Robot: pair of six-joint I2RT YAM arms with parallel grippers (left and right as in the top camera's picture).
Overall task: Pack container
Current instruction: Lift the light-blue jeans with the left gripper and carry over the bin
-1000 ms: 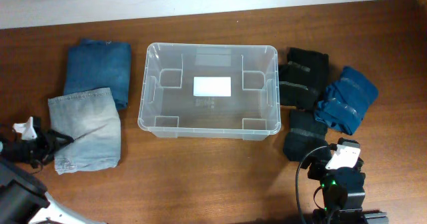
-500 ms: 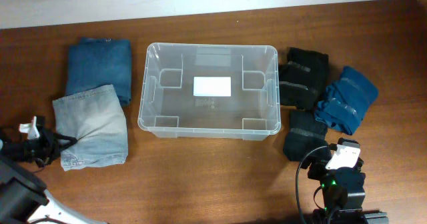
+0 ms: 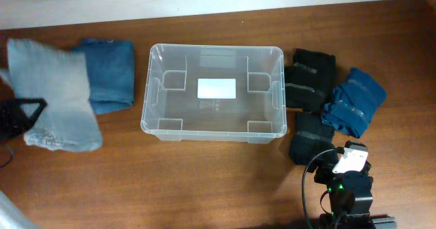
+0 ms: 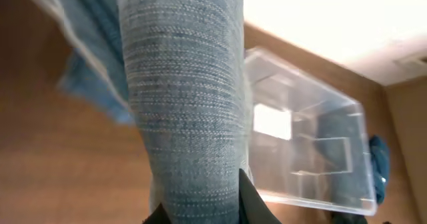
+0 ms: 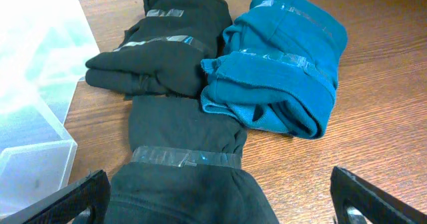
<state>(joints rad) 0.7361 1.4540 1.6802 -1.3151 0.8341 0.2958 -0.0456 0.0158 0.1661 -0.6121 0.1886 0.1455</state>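
Observation:
The clear plastic container (image 3: 212,91) stands mid-table with a white label on its base; it also shows in the left wrist view (image 4: 313,144). My left gripper (image 3: 24,113) is shut on folded light grey-blue jeans (image 3: 54,93) and holds them lifted at the far left; the denim fills the left wrist view (image 4: 183,111), pinched between the black fingers (image 4: 257,204). My right gripper (image 3: 344,162) is open at the front right, its jaws wide apart on either side of a taped black garment (image 5: 180,177).
Folded dark blue jeans (image 3: 107,73) lie left of the container. A black garment (image 3: 310,78), a teal garment (image 3: 354,101) and another black garment (image 3: 310,137) lie to its right; the first two also show in the right wrist view (image 5: 167,47) (image 5: 280,64).
My left gripper has lifted the light jeans off the table and swung them up and to the left. The right arm has not moved.

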